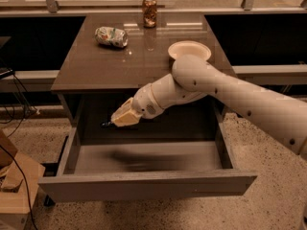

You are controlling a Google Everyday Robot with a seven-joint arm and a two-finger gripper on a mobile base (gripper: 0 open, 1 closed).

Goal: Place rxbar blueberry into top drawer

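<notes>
The top drawer [144, 187] is pulled out wide from the grey-brown cabinet [110, 66]; its grey floor shows only a blurred shadow. My gripper [116, 120] hangs over the drawer's back left part, just below the cabinet top's front edge. It is shut on the rxbar blueberry [106, 124], of which only a small dark end sticks out to the left of the fingers. The bar is held above the drawer floor and does not touch it.
On the cabinet top lie a dented silvery-green can [111, 36], an upright brown can [149, 11] at the back and a white bowl [188, 50] at the right. A cardboard box [13, 186] and cables are on the floor at left.
</notes>
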